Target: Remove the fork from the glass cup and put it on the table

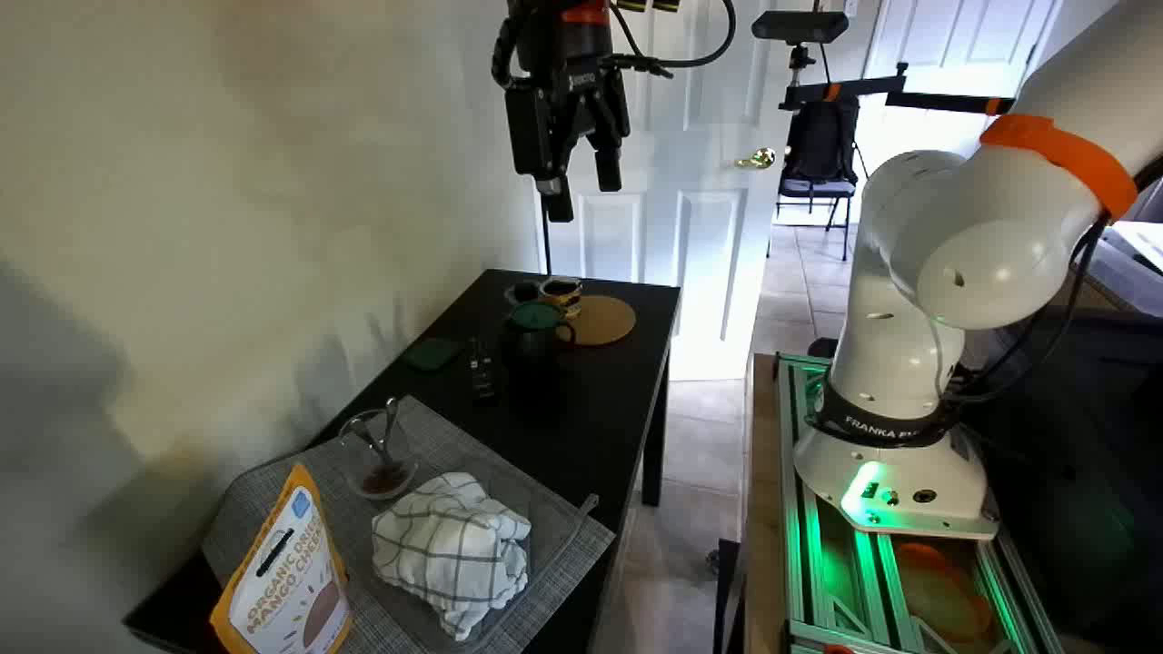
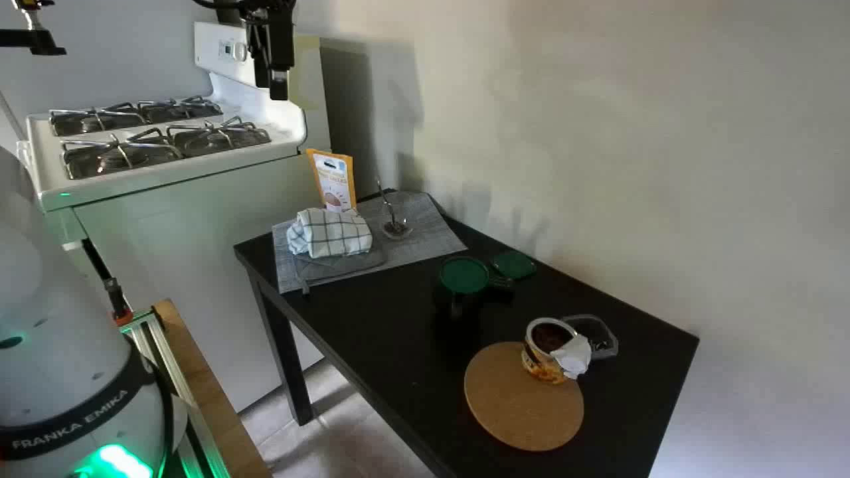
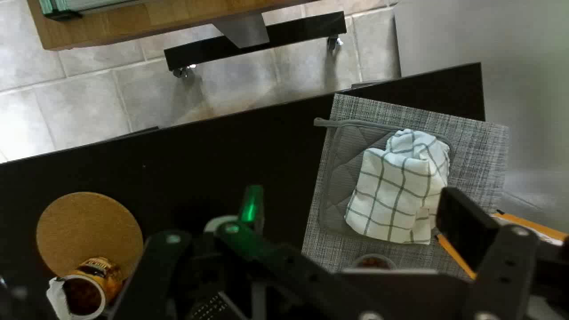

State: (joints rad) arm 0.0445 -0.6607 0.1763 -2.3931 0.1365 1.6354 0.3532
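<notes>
Here's the gripper [image 1: 584, 191], hanging high over the black table [image 1: 563, 427], jaws parted wide, well apart from everything on it! Down to the fork [image 1: 390, 425]: it's in the glass cup [image 1: 371, 461], leaning, one end poking up past the rim, brown contents [image 1: 385, 477] low in the cup. That cup sits on the grey placemat [image 1: 441, 431], near the checked cloth [image 1: 452, 545] and the mango pouch [image 1: 291, 572]. Farther along, there's the green-topped mug [image 2: 463, 279], and beyond it a peeled-open tub [image 2: 541, 365] at the edge of a round tan mat [image 2: 518, 408].
</notes>
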